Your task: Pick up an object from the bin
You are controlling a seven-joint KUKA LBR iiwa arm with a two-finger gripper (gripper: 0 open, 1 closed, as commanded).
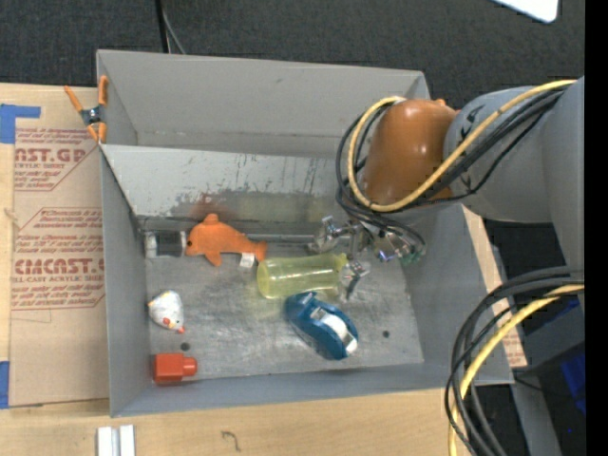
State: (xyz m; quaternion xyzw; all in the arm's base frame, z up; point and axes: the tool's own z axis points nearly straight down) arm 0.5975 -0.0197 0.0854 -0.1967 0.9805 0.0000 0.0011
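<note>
Grey metal makes up the bin (266, 74), and we count six loose things on its floor, one of each kind. Right of the middle lies one pale yellow, translucent bottle (294, 277) on its side, its length running left to right. The end effector (346, 253) sits at this bottle's right end, touching it or just above it. We cannot tell whether it is released or clenched, nor whether it has the bottle in its grasp. Above it the wrist carries an orange cover (408, 150) ringed by yellow-and-black cables (353, 160), and the grey arm (532, 160) comes in from the right.

Just left of the bottle and a little farther back lies one orange dolphin (220, 240). Left of the dolphin, at the foot of the far wall, lies one dark cylinder (166, 244) with a silvery end. Just nearer than the bottle, almost touching it, lies one blue-and-white thing (323, 326); what it is we cannot tell. At the left, one small white toy (167, 312) with a red tip sits well apart from the bottle. One red block (174, 368) lies in the near left corner.
</note>
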